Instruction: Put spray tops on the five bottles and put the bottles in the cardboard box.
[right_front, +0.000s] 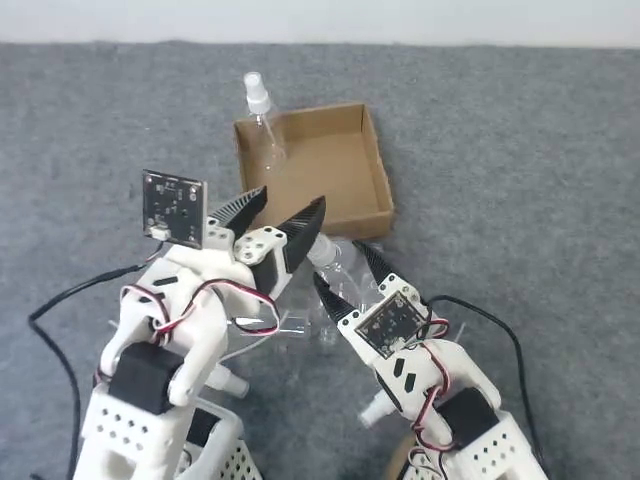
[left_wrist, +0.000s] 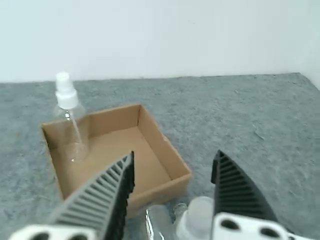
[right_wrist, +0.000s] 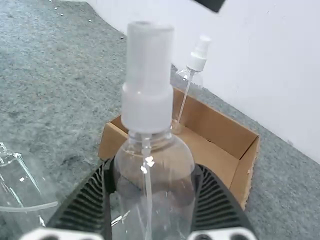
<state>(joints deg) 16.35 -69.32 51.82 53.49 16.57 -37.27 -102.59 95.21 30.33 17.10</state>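
right gripper (right_wrist: 152, 172) clamped the bottle (right_wrist: 167, 157) upright, probably ready for the cardboard box (right_front: 378, 175); left gripper (left_wrist: 175, 156) gaped empty beside its spray top (right_wrist: 147, 75).

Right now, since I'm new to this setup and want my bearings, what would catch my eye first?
The right hand clamps an upright clear bottle with a white spray top, on the near side of the cardboard box. Another capped bottle stands in the box's far left corner, and the left hand hangs open by the box's near side.
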